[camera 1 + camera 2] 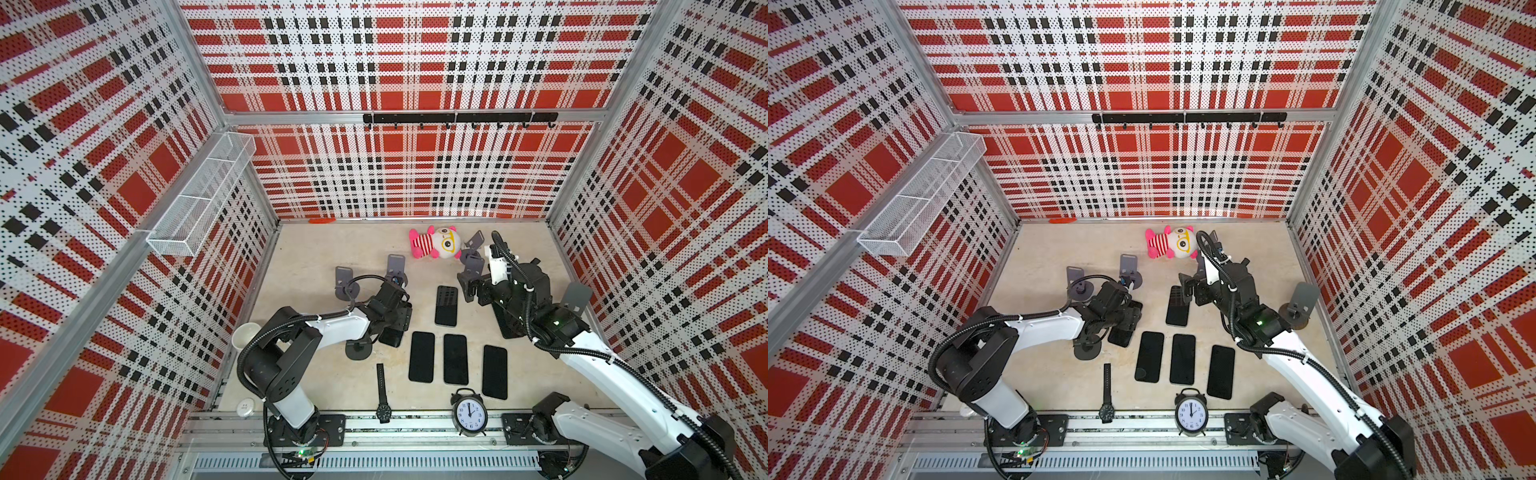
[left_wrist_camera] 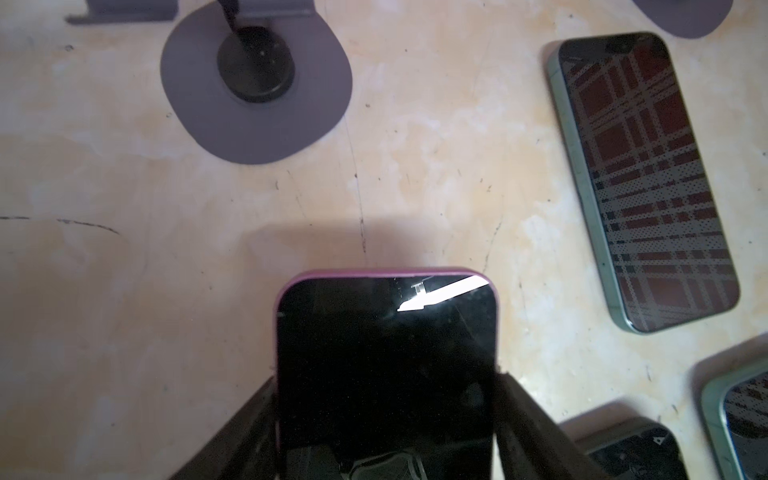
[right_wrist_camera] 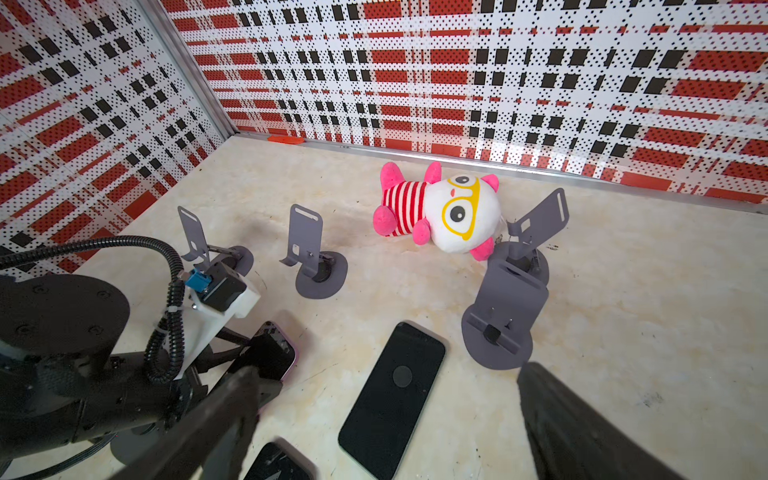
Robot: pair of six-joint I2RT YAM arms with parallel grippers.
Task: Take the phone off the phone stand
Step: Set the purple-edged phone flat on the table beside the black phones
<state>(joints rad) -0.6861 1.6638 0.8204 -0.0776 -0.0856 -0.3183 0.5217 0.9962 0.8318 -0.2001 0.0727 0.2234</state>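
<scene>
Since your left gripper [image 2: 388,390] is clamped across the long edges of the pink-cased phone [image 2: 386,332], it hangs just above the table [image 2: 124,291], clear of the grey phone stand [image 2: 291,124], probably bound for the flat phones [image 2: 648,183]. Your right gripper [image 3: 386,370] hovers empty, jaws wide apart.

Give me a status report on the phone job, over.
Left end effector shut on pink-cased phone. Right end effector open, empty. Nearest phone stand mostly hidden under arm. Green-edged phone flat nearby, apart.
</scene>
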